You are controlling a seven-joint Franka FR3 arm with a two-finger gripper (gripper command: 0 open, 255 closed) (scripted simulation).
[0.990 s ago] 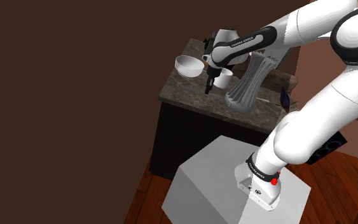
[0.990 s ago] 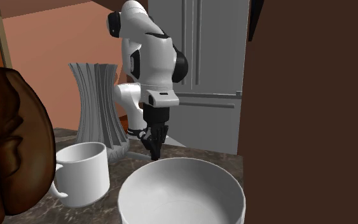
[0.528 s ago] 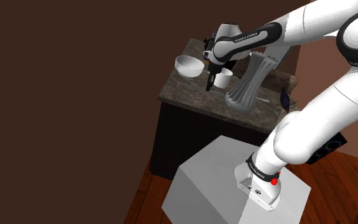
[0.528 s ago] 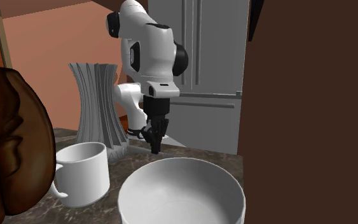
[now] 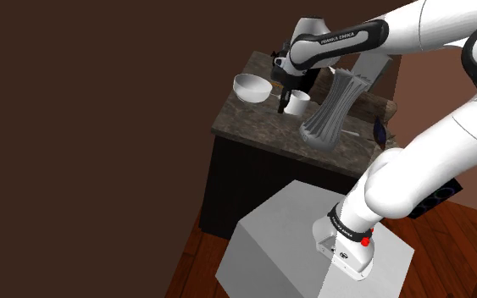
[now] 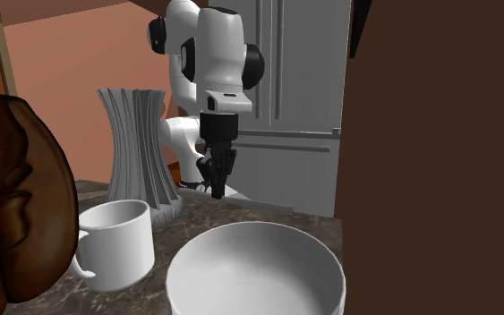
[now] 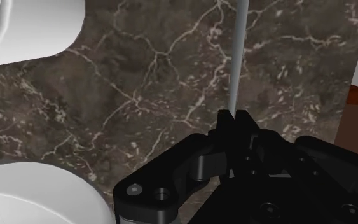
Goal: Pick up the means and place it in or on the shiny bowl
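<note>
Plainly, your gripper (image 7: pixel 233 122) clasps one thin grey rod (image 7: pixel 238 57); the second exterior view's bottom shows one white bowl (image 6: pixel 254 259), one mug (image 6: pixel 120 246).

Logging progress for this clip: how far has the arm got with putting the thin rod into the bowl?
Done: the grasp; the gripper is shut on the thin grey rod. In hand: the lift; the gripper hangs above the marble counter, in the shoulder view between the mug and the white bowl. Left: carry the rod over the bowl, where nothing lies yet, and release.
</note>
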